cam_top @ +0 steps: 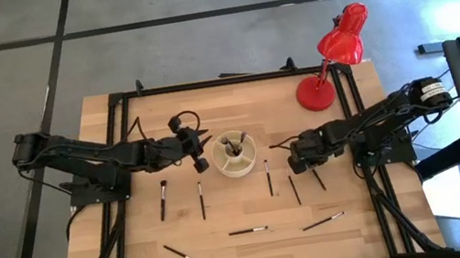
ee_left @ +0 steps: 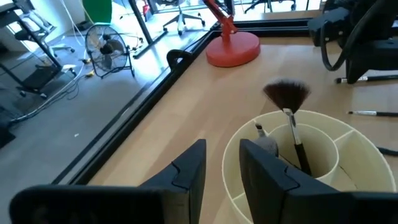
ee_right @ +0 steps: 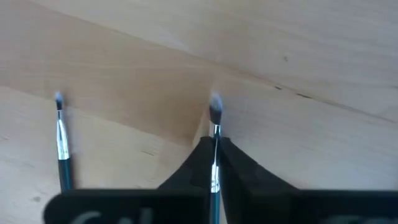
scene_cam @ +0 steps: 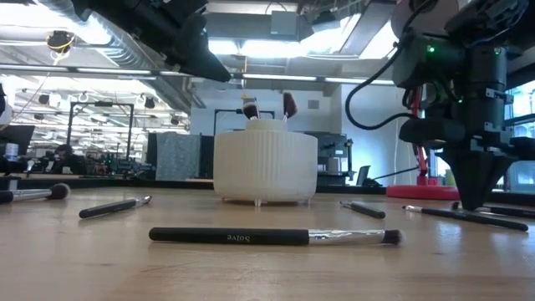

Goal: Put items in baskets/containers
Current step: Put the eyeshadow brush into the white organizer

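Note:
The cream ribbed container (cam_top: 236, 153) stands mid-table and holds a fan brush (ee_left: 287, 96) and another brush (ee_left: 266, 142), both upright in its compartments. Several dark-handled brushes (cam_top: 248, 231) lie flat on the wood around it. My left gripper (ee_left: 214, 168) is open and empty, just left of the container's rim. My right gripper (ee_right: 215, 163) is down at the table right of the container (scene_cam: 265, 163) and is shut on one thin brush (ee_right: 216, 124). A second brush (ee_right: 60, 137) lies beside that one. My right gripper pinches a thin brush between its two fingertips at the silvery ferrule (ee_right: 215, 142), just behind the bristle tuft (ee_right: 216, 102). The fingers come from above, pointing down at the table. The tuft sticks out past the fingertips, close over the wood; whether it is lifted clear I cannot tell.
A red desk lamp (cam_top: 331, 62) stands on its round base at the table's far right. Loose brushes (cam_top: 163, 200) lie left of the container, others (cam_top: 322, 222) toward the near edge. Black frame rails (cam_top: 119, 128) run along the table's sides.

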